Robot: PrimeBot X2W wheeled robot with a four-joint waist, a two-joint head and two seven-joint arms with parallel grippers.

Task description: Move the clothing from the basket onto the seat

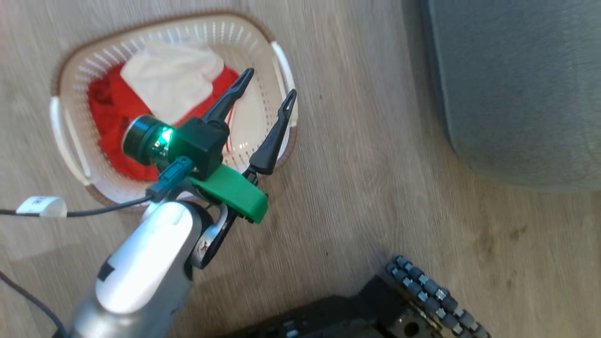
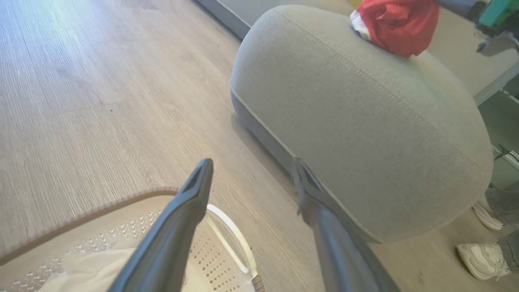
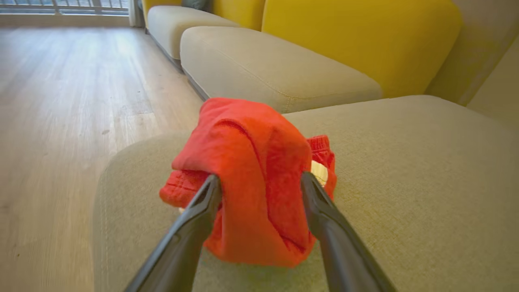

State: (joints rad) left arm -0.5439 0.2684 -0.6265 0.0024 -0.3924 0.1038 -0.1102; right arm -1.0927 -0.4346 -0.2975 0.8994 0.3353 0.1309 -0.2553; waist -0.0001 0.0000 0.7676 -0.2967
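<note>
- Trailing in from the far left, one dark cable [image 1: 94, 212] with a white tag [image 1: 40, 206] crosses the wooden floor [image 1: 375, 164] towards the arm.
- One basket [image 1: 188, 33] stands on the floor. Inside it is a heap of red clothing [image 1: 105, 122], with one white cloth [image 1: 171, 80] spread over the top of it.
- The left gripper [image 1: 270, 82] hangs above the basket's right half, its two fingers spread wide apart and holding nothing. From the head view, its camera block hides part of the red heap.
- A bare strip of floor separates the basket from the seat [image 1: 516, 84].
- Low in the head view are the robot's dark base [image 1: 338, 314] and one roller wheel [image 1: 432, 295].
- One red garment [image 3: 243, 138] lies bunched on the seat's top, near its rounded edge.
- The right gripper [image 3: 260, 178] has its two fingers parted widely, one on either side of that garment. The cloth brushes both fingers but rests on the cushion.
- Behind are two more grey cushions [image 3: 263, 65] and yellow backrests [image 3: 357, 36].
- Farthest right in the left wrist view, a person's two pale shoes [image 2: 482, 255] stand beside the seat.
</note>
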